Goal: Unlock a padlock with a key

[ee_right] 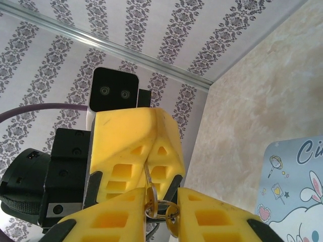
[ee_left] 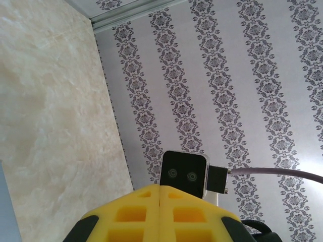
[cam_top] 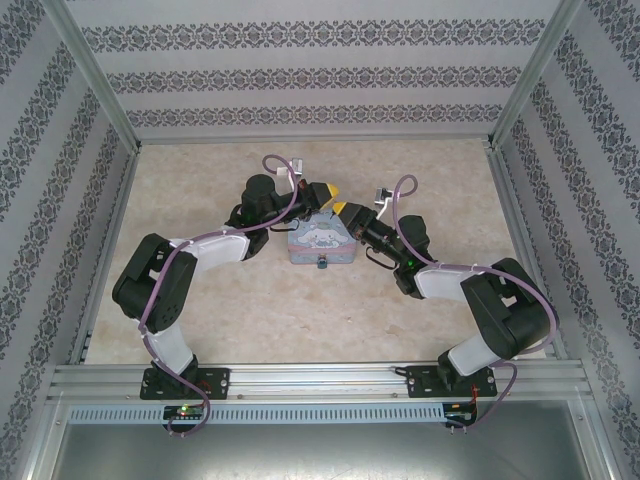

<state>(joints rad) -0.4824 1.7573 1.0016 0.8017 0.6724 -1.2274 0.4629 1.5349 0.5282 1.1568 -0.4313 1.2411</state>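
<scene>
The table (cam_top: pixel 300 330) has a flat, beige, marble-patterned top, bounded by patterned walls at the left, right and far sides. A pastel-blue tin box (cam_top: pixel 318 240) lies near its centre. A small bluish padlock (cam_top: pixel 323 262) sits against the box's near wall; its contact with the table cannot be confirmed.

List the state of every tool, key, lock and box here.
left tool: shut, fingers pressed together on keys.
right tool: part open around keys.
keys: gripped in the left tool.
box: flat on the table, lid down.
padlock: at the box's near side; too small to tell if locked.
</scene>
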